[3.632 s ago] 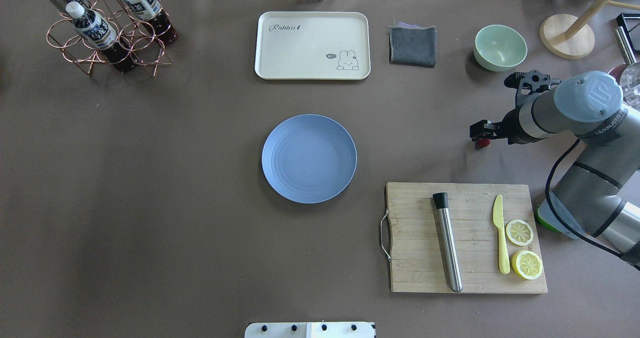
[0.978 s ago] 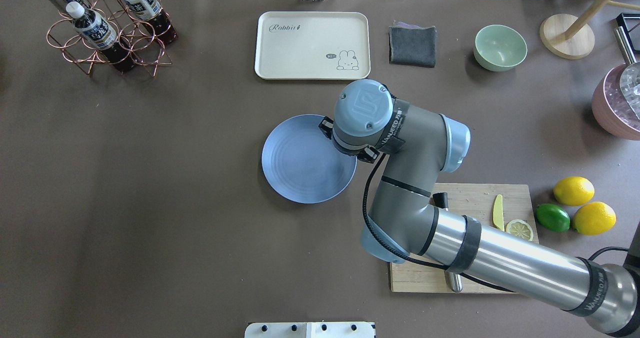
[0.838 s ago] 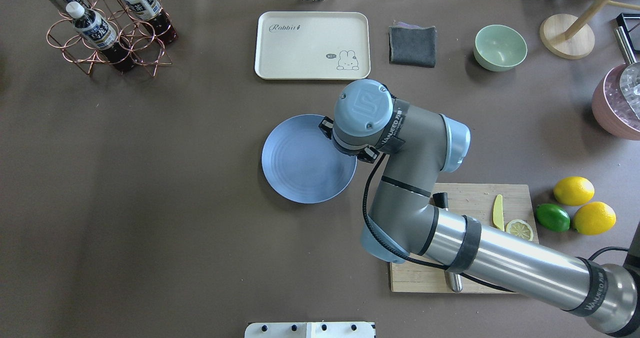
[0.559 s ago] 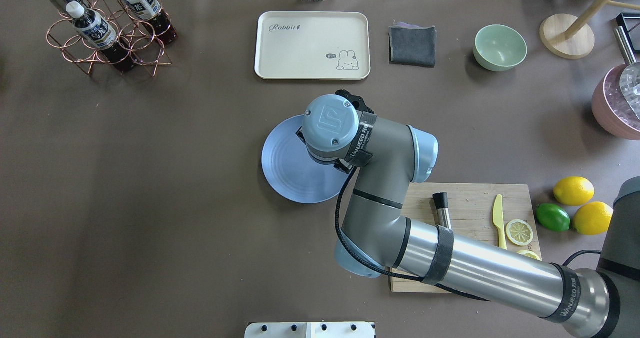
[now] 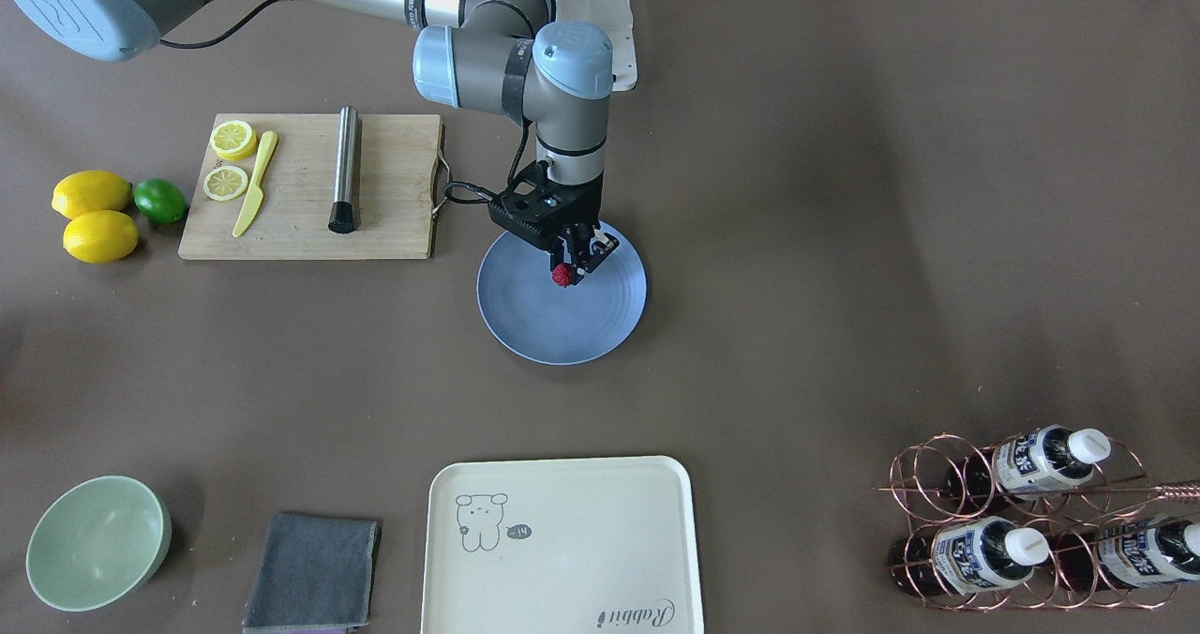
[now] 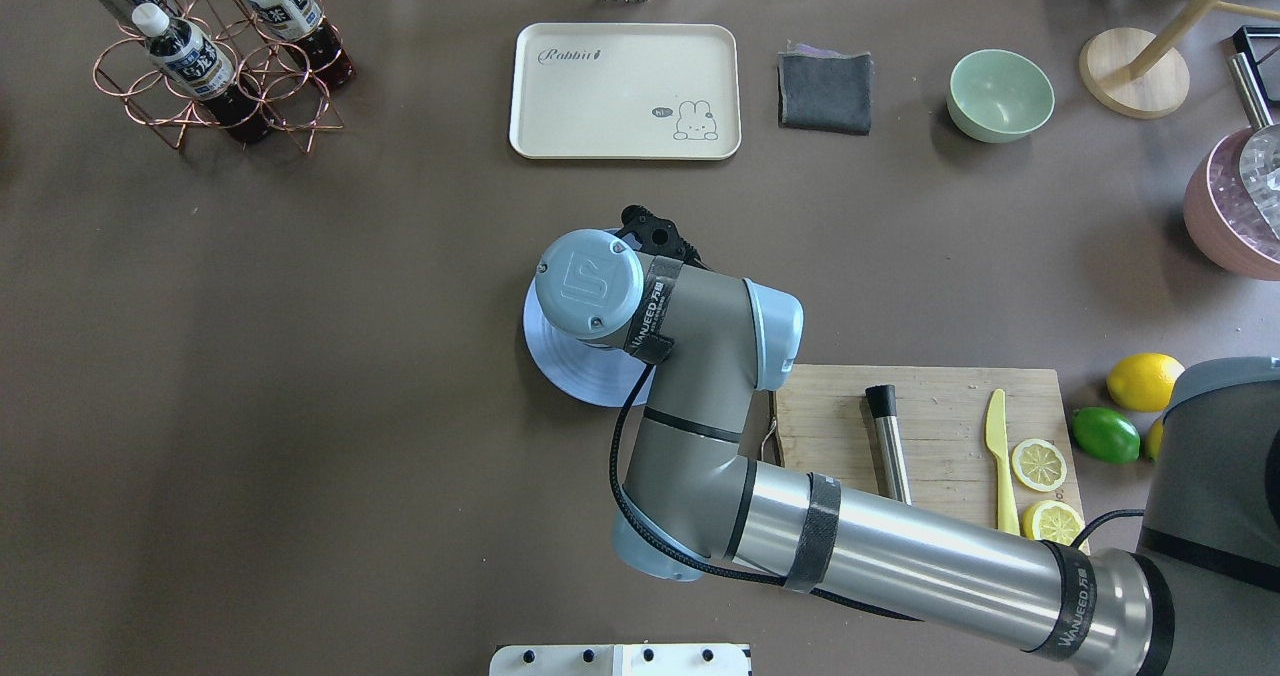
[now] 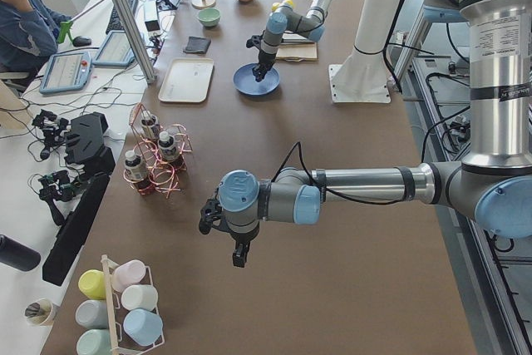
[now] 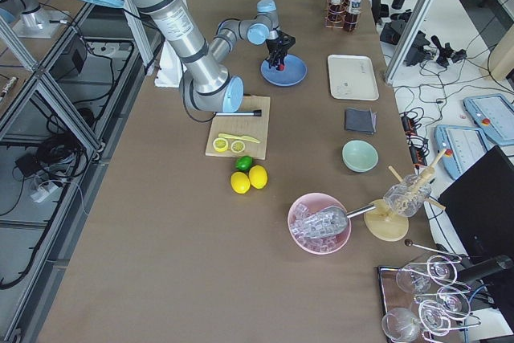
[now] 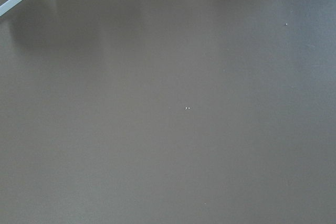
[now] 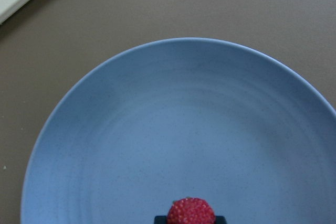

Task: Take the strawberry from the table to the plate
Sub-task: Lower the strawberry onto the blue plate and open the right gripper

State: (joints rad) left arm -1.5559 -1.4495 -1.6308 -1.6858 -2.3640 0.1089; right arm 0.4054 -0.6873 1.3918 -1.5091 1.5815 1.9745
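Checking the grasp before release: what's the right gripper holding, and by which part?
The right gripper holds the strawberry, pinched across its body at the fingertips, above the plate.

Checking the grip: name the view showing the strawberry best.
Exterior front-facing: the strawberry sits whole in the right gripper over the plate. Right wrist shows it large but cropped; the right arm hides it overhead; side views show a speck at most; left wrist, nothing.

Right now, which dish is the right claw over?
The round blue-grey plate: the right claw, shut on the strawberry, hangs above it. The green bowl and cream tray lie well away.
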